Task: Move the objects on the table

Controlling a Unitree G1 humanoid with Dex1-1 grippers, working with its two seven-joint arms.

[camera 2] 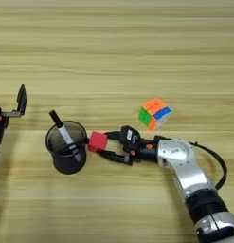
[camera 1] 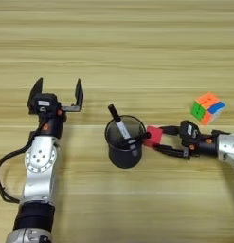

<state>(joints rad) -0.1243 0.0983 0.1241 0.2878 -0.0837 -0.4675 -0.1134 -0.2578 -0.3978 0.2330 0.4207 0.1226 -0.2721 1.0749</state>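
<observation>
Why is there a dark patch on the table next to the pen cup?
Left eye view: the pen cup throws a soft shadow on the table. Right eye view: the right gripper holding the red cube shades the wood beneath too.

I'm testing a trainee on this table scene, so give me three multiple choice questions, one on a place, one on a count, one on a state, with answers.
1. Where is the small plain red cube?
A. Between the right gripper fingers, beside the black mesh pen cup
B. Inside the cup
C. On the multicoloured puzzle cube

2. How many black-and-white marker pens stand in the cup?
A. None
B. One
C. Four

3. How is the left gripper?
A. Shut on a pen
B. Open, holding nothing
C. Holding the cup

Answers: 1 A, black fingers flank it; 2 B, one pen leans inside; 3 B, fingers apart above bare light-wood table.
</observation>
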